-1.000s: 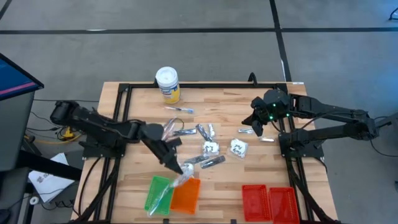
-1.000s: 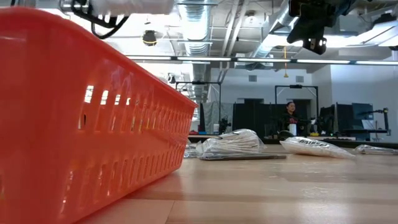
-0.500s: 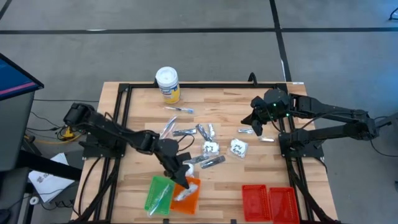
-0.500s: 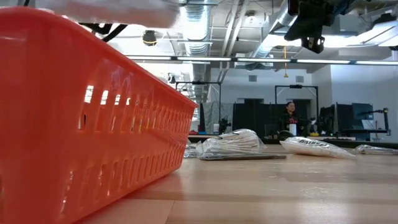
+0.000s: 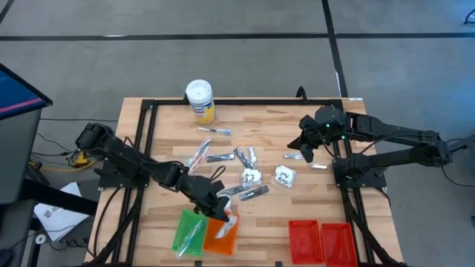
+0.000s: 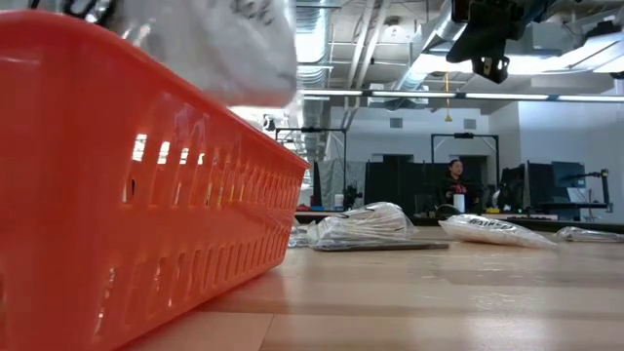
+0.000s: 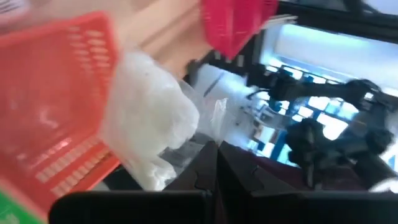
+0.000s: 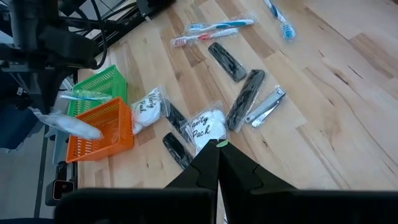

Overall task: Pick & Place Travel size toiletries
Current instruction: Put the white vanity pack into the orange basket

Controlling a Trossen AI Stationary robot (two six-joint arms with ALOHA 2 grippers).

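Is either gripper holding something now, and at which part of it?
The left gripper holds a white crinkly packet by one end, above the orange tray. The right gripper holds nothing.

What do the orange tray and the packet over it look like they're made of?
Orange tray: looks like rigid moulded plastic, slightly glossy, with slotted walls. White packet, held by the left hand: seems thin crinkly plastic film, wrinkled and translucent; contents unclear.

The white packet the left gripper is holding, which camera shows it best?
The left wrist view: the white packet fills the frame beside the orange tray. The high view shows it small at the left gripper; the low view shows only part of it; the right wrist view, distant.
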